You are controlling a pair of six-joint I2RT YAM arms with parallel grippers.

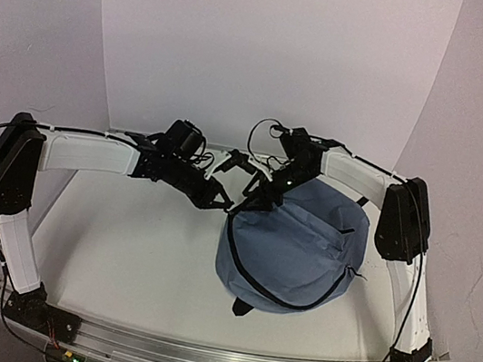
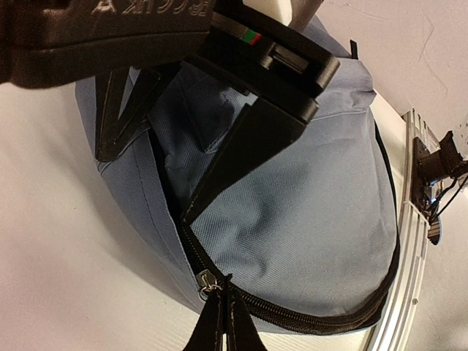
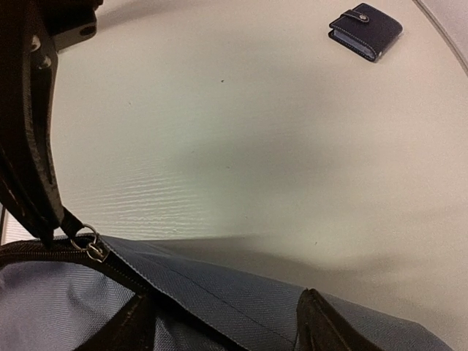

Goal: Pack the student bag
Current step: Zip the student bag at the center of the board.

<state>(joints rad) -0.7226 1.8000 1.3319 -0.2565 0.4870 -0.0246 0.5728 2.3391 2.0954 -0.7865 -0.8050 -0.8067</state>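
Note:
The slate-blue student bag (image 1: 296,245) lies on the table at centre right, its black zipper (image 2: 322,311) curving round the edge. My left gripper (image 1: 222,204) is at the bag's upper left corner. In the left wrist view it (image 2: 221,303) is shut on the pull at the metal zipper slider (image 2: 205,281). My right gripper (image 1: 264,192) is just beside it on the bag's top edge. In the right wrist view its fingers (image 3: 329,325) straddle a raised fold of the bag's fabric (image 3: 219,292) and are closing on it. The zipper is open above the slider.
A small dark blue snap-closed wallet or notebook (image 3: 365,29) lies on the white table, away from the bag. The aluminium rail (image 1: 214,356) runs along the near edge. White walls (image 1: 270,57) close in the back and sides.

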